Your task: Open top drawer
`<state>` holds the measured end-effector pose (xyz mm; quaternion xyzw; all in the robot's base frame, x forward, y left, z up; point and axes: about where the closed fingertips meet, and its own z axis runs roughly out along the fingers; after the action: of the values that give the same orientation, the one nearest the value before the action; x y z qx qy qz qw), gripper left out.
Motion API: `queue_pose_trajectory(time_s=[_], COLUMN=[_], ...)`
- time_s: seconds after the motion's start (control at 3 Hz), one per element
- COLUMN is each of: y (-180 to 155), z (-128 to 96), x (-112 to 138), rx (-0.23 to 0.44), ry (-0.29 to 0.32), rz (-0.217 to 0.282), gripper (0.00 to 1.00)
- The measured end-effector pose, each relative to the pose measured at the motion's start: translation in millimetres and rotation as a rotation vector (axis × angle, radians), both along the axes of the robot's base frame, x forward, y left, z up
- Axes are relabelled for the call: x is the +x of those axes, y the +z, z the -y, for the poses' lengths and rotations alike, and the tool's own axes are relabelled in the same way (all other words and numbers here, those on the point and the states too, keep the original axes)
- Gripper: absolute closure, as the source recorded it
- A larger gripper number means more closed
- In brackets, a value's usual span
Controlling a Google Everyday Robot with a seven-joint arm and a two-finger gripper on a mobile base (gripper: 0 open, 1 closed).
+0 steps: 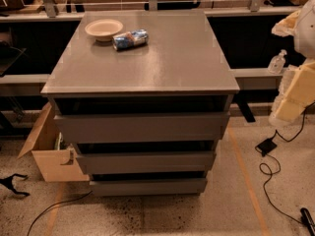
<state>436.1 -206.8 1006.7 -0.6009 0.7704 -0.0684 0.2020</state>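
Note:
The grey cabinet (147,58) stands in the middle of the camera view with three handle-less drawer fronts. The top drawer (142,127) is the widest front, just under the cabinet top, with a dark gap (142,104) above it. My arm, cream and white, comes in at the right edge. Its gripper (285,107) hangs to the right of the cabinet, higher than the top drawer and apart from it, holding nothing that I can see.
A cream bowl (104,29) and a lying blue can (130,39) sit on the cabinet top at the back left. An open cardboard box (47,151) stands left of the cabinet. Cables and a black adapter (266,146) lie on the floor at right. A bottle (277,62) stands on a ledge.

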Motion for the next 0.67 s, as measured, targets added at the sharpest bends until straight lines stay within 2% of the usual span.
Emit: queue_pose_trajectory(time_s=[0.33,0.67], y=[0.0,-17.2], z=[0.0,-3.6], x=[-0.1,-8.1], rx=[0.000,0.025], ry=[0.000,0.031], rz=[0.000,-0.002], gripper=[0.00,0.00])
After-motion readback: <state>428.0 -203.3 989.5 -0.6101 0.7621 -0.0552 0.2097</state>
